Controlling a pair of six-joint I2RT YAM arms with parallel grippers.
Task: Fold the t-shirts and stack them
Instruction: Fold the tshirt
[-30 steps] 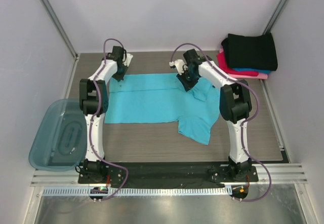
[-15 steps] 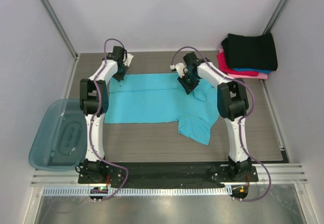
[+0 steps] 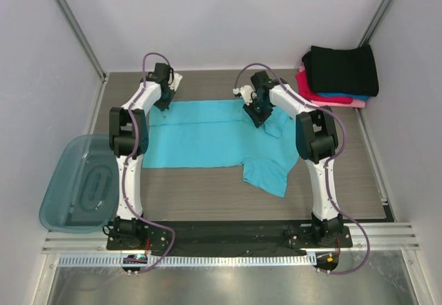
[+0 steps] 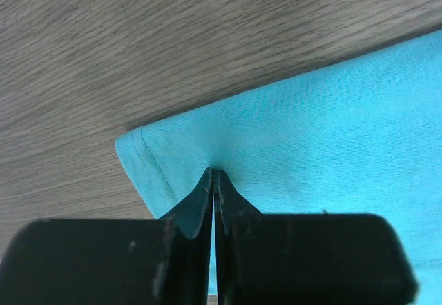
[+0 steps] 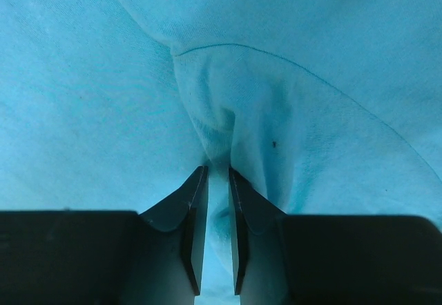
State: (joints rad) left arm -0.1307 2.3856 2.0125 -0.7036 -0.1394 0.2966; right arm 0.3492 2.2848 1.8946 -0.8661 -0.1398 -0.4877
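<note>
From above we lose the fingertips; both arms outstretched, left gripper (image 4: 214,175) pinches the turquoise t-shirt (image 3: 200,139) at its corner, right gripper (image 5: 215,172) is closing on a ridge.

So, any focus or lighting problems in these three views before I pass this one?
Top external: even light, sharp, mild sheen on the metal plate. Left wrist: turquoise t-shirt weave crisp, left tool dark and soft-edged. Right wrist: cloth fills the frame, right tool nearly silhouetted.

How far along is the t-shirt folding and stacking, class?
Done: a stack of folded t-shirts, black on top, sits at the far right. In hand: the turquoise t-shirt lies spread out, the left gripper pinching its far corner, the right gripper closing on a fold. Left: folding it and adding it to the stack.
</note>
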